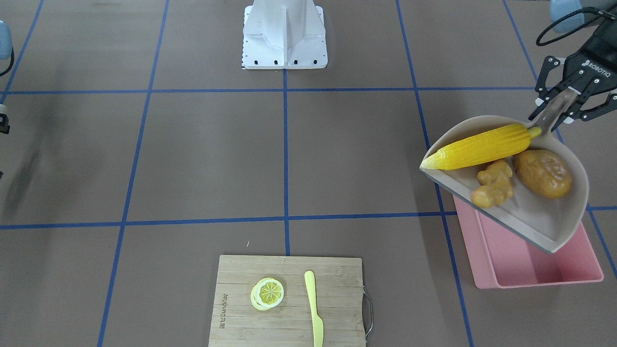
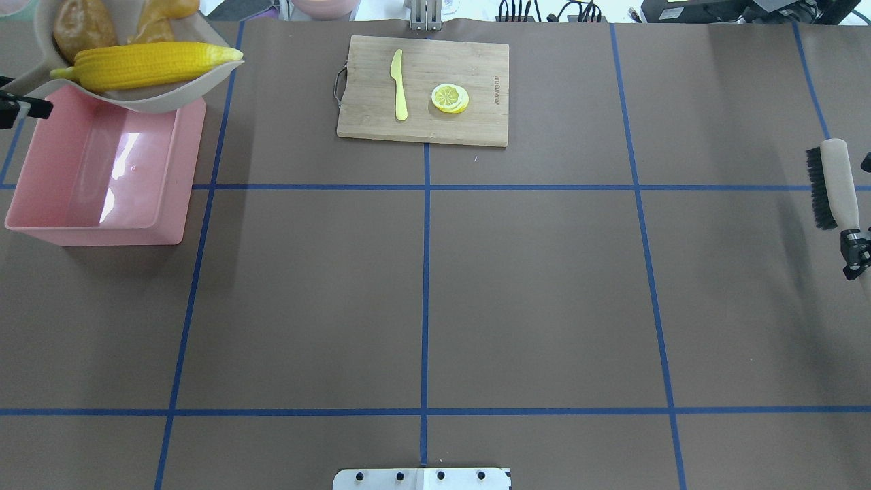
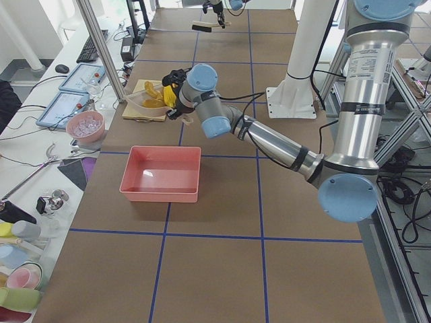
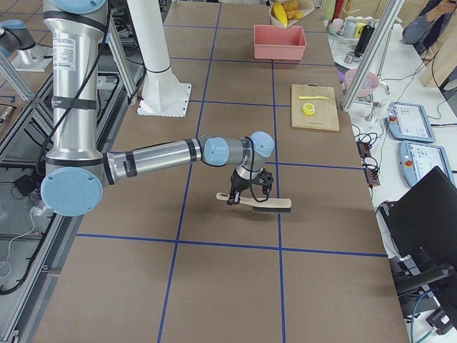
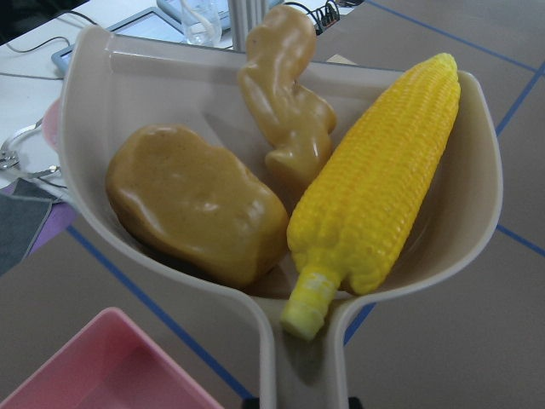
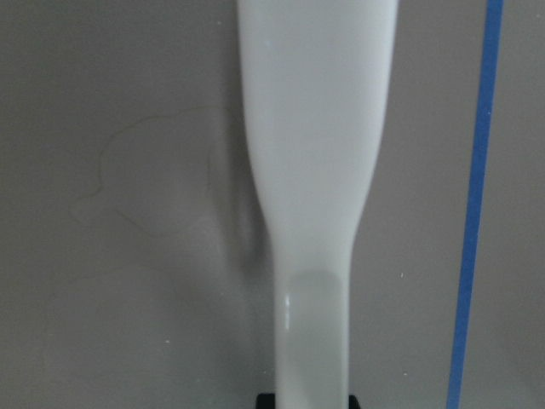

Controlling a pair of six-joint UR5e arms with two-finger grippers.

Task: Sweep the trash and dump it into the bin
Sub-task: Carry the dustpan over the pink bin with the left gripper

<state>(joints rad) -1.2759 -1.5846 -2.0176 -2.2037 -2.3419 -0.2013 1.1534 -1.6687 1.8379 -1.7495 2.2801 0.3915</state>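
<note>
My left fingers (image 1: 541, 106): closed on beige plastic dustpan (image 1: 540, 217), raised by pink rectangular plastic tub (image 1: 530, 274); aboard, 1 yellow corn cob (image 1: 482, 147), 1 brown potato (image 1: 543, 173), 1 tan ginger root (image 1: 492, 185). My right fingers (image 2: 852, 253): closed on beige black-bristled brush (image 2: 837, 177).

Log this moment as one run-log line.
left gripper: shut on dustpan | dustpan: lifted above bin, holding corn, potato, ginger | bin: empty | right gripper: shut on brush

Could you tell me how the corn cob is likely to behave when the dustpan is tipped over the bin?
The corn cob is round and tapered, so it will probably roll or slide out readily. It looks like stiff moulded plastic, so it is likely light. Its tip reaches the lip of the dustpan, so it may drop first.
</note>
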